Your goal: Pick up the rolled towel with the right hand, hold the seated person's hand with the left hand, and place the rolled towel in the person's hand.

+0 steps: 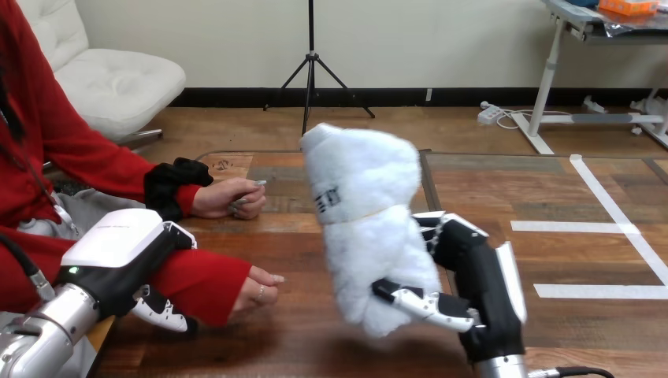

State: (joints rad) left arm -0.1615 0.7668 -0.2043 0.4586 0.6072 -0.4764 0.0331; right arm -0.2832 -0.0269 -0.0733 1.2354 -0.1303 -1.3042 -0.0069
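The right hand [469, 256] stands upright above the table [299, 346], its fingers [421, 303] curled round the lower end of the rolled towel [358, 197], which rises tilted above and to the left of it. A dark label [328, 198] on the towel carries print too small to read. The left hand [126, 240] lies over the person's red-sleeved forearm [209, 283], fingers curled beneath it, with the person's nearer hand [256, 290] just beyond
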